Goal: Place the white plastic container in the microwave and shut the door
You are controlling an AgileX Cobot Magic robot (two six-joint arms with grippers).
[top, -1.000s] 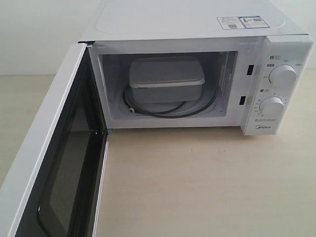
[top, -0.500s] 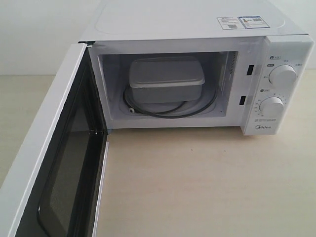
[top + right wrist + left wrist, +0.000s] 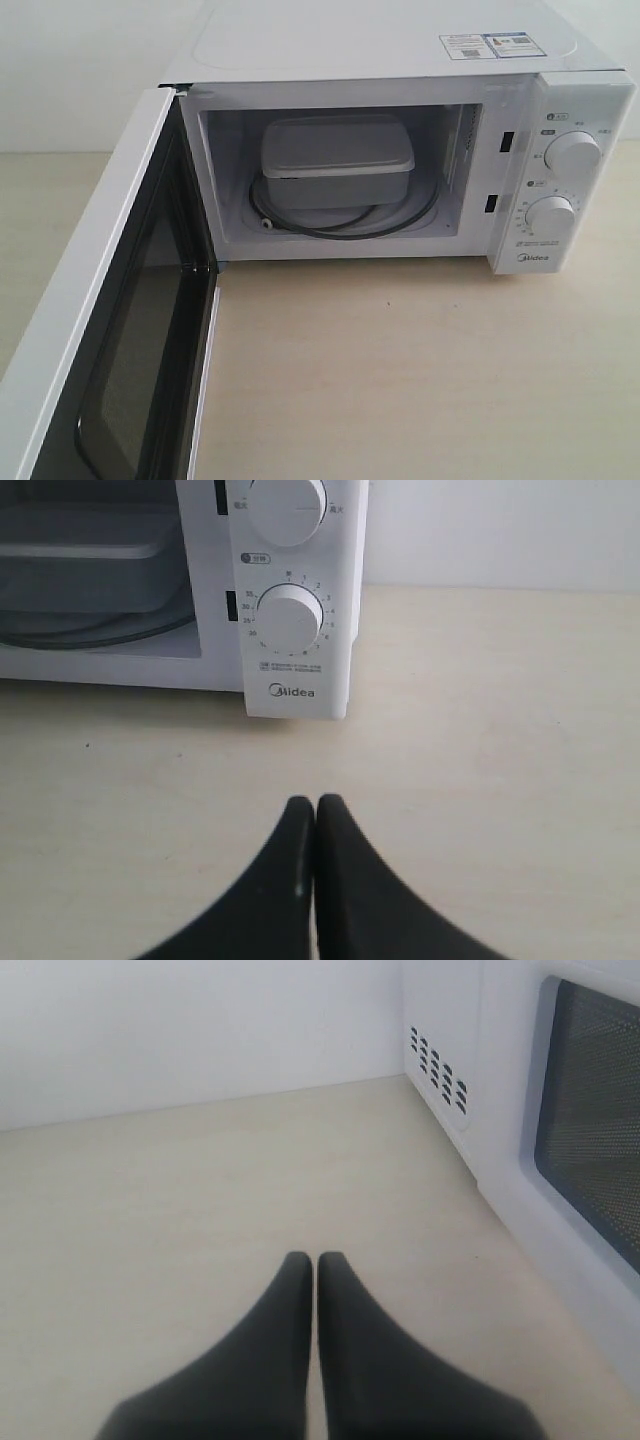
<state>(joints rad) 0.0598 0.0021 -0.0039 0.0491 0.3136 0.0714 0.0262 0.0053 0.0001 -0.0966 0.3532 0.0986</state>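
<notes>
container [image 3: 337, 160] sits inside the microwave [image 3: 330, 40] on the turntable [image 3: 345, 228], lid on, level, toward the back of the cavity. a dark cord lies coiled round and against it.

progress: first half looks done, the box is in. second half is not done: door [image 3: 150, 340] stands swung wide on its left hinge, reaching out over the counter [image 3: 400, 370] toward the camera. what is left, by my reading, is to push the door round until it latches.

claws: neither shows in the exterior view.
- left claw [image 3: 316, 1260]: fingers pressed together, nothing between them, low over bare counter on the outer side of the open door. the door's mesh window and the vent holes in the microwave's side are near it but apart.
- right claw [image 3: 316, 802]: fingers together too, empty, over the counter in front of the lower dial [image 3: 289, 620], apart from the panel.

container vs claws: well apart from both. from the right claw it lies back inside the cavity, past the front sill. from the left claw, the door and the microwave's wall stand between. left claw seems better placed for the push, being behind the door.
</notes>
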